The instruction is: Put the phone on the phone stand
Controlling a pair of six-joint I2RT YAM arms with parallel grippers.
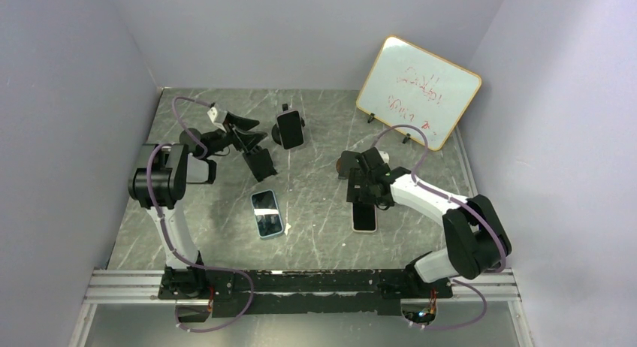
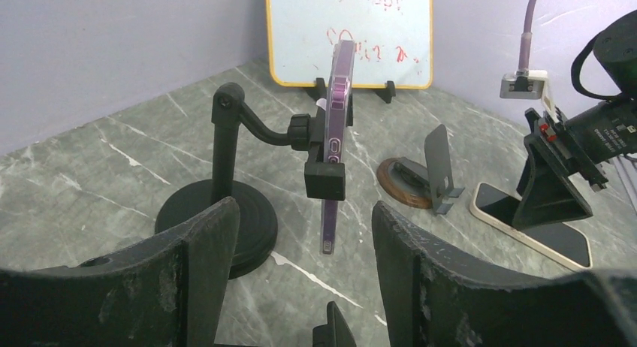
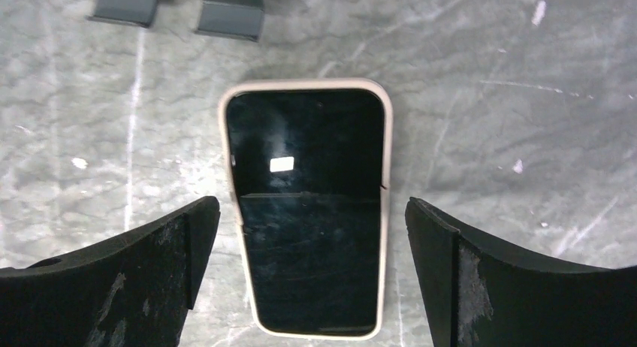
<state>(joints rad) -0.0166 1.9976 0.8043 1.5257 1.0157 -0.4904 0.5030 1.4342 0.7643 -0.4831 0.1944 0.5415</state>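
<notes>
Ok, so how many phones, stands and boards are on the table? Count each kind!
Phones: 3 (purple-cased phone, blue-cased phone, cream-cased phone)
Phone stands: 3 (black round-based stand, black folding stand, grey stand)
Whiteboard: 1
Total: 7

From above, the right arm's black end effector [image 1: 366, 189] covers the upper half of the cream-cased black-screened phone [image 1: 365, 221]. The red scribble on the yellow-framed whiteboard [image 1: 418, 92] is too faint to read. The right wrist view's top edge crops the grey folding stand [image 3: 229, 9]
</notes>
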